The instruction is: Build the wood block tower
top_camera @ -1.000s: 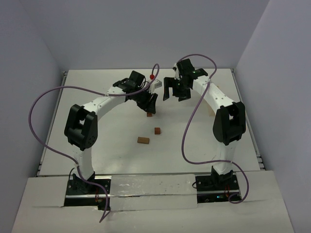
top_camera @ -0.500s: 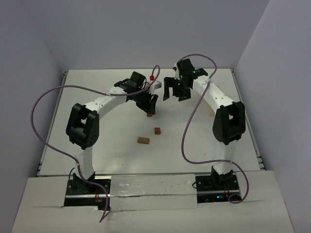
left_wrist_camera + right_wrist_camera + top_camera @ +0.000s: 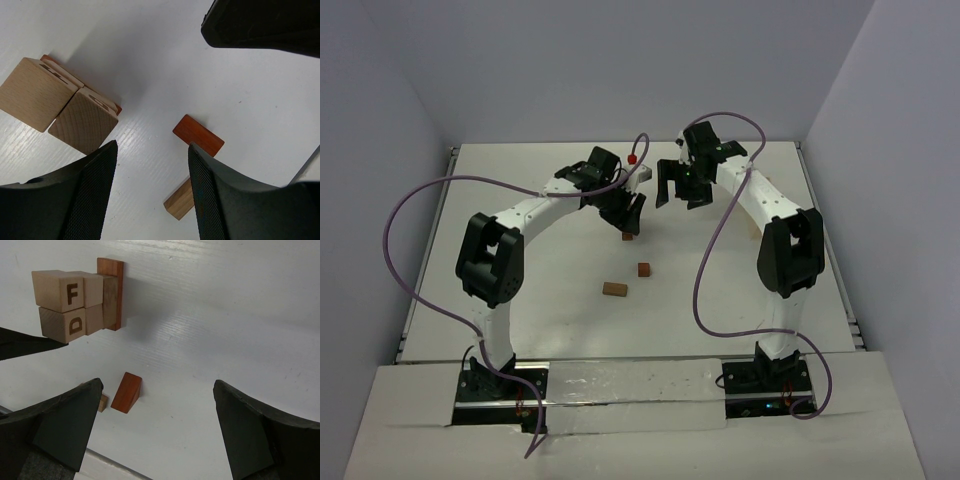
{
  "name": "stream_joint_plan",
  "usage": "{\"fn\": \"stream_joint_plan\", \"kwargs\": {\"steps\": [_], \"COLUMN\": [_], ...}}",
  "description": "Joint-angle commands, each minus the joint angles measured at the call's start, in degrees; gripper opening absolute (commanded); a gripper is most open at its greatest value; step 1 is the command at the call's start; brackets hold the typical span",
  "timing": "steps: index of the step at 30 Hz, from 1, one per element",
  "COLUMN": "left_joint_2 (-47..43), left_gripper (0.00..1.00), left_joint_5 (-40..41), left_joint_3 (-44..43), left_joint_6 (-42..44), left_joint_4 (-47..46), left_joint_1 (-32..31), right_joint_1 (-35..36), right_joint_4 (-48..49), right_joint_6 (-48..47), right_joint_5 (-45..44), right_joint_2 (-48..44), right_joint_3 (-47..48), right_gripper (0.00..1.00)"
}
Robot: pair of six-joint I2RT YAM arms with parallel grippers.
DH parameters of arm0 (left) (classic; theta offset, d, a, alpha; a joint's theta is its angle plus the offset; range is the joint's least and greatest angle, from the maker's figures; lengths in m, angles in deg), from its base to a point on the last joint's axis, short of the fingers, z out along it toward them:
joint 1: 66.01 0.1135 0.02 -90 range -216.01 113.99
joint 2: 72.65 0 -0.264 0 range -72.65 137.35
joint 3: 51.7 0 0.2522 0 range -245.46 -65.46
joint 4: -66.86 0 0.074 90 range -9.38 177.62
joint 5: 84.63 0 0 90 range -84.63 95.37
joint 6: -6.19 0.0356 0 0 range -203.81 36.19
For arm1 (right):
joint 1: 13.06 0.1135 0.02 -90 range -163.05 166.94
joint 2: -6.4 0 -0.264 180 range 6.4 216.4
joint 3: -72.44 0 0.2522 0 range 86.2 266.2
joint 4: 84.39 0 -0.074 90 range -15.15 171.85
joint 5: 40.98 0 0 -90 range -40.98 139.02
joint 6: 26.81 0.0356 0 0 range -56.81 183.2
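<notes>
The tower [image 3: 628, 236] stands mid-table: two tan lettered cubes [image 3: 57, 305] side by side on more tan blocks and a reddish plank [image 3: 111, 292]. From the left wrist its top cubes [image 3: 55, 107] lie left of my fingers. My left gripper [image 3: 629, 208] [image 3: 152, 150] hangs open just above and beside the tower, with nothing between its fingers. Further right and higher, my right gripper [image 3: 681, 186] [image 3: 157, 387] is wide open and empty. On the table lie a loose reddish block [image 3: 644, 269] [image 3: 198, 135] [image 3: 126, 392] and a tan-brown one [image 3: 614, 289] [image 3: 180, 201].
A small red ball [image 3: 633, 158] on a white piece sits behind the left gripper. A pale tan object [image 3: 752, 232] shows past the right arm's elbow. Purple cables loop over both arms. White walls close in the table [image 3: 540, 280] on three sides.
The left gripper's jaws have spread apart beside the tower. Both arms have stayed almost in place, and the blocks have not moved.
</notes>
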Motion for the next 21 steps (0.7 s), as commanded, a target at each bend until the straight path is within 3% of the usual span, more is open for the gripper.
{"fn": "stream_joint_plan", "kwargs": {"steps": [1, 8, 14, 18, 21], "left_joint_2": [-0.5, -6.6, -16.8, -19.6, -20.3], "left_gripper": [0.66, 0.61, 0.36, 0.20, 0.06], "left_joint_5": [-0.3, -5.9, -10.7, -13.2, -8.8], "left_joint_3": [-2.3, 3.0, 8.0, 8.1, 8.1], "left_joint_6": [-0.3, 3.1, 4.9, 0.8, -5.9], "left_joint_4": [-0.6, 0.1, 1.3, -0.1, -4.1], "left_joint_1": [0.1, 0.0, 1.6, 7.0, 10.9], "right_joint_1": [-0.4, -0.3, -0.3, -0.1, 0.4], "right_joint_4": [-0.5, 0.0, 0.9, 1.4, 2.1], "right_joint_6": [0.1, -0.3, -0.3, -0.3, 0.2], "right_joint_5": [-0.2, 1.3, 0.5, 0.1, -0.9], "right_joint_2": [0.6, -0.1, -0.9, 0.4, 1.6], "right_joint_3": [3.1, 2.3, 1.9, 2.4, 3.1], "right_gripper": [1.00, 1.00, 0.98, 0.92, 0.85]}}
